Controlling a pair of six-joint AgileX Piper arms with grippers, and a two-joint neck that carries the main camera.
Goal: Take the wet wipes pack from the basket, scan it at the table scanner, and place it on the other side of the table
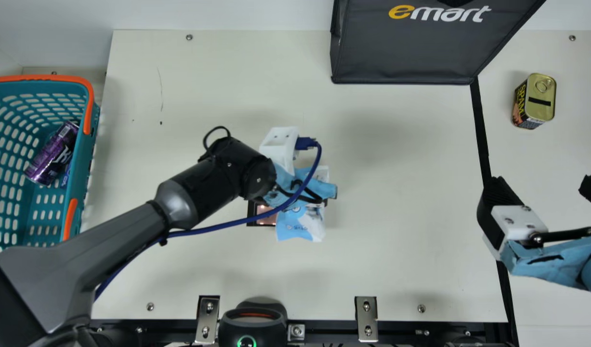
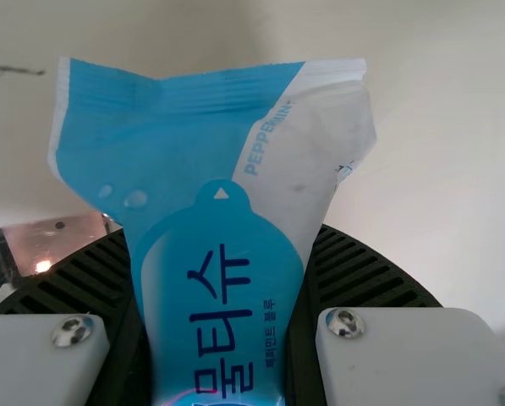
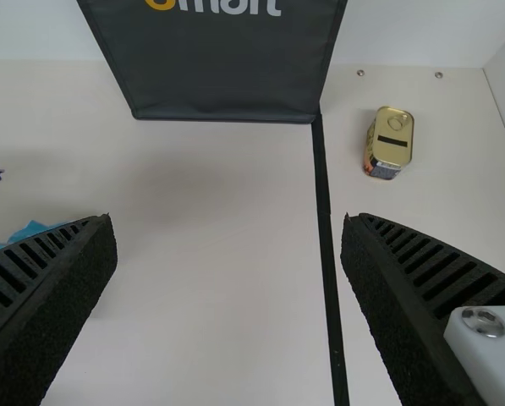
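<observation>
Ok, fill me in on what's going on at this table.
The robot's left tool is gripping the wet wipes pack at the scanner window, partly covering it in the main view. Whether it has been scanned, I can't tell; it isn't on the table's other side yet. The right tool hangs open and empty near the black line. A purple can lies in the basket, and a tin stands past the line.

Stretching the left arm (image 1: 126,236) in from 8 o'clock toward the main view's middle, with left claw (image 1: 300,185) clamped. Holding right claw (image 1: 545,185) at 3 o'clock, aimed toward 11, with ribbed fingers (image 3: 442,262) spread well apart.
</observation>
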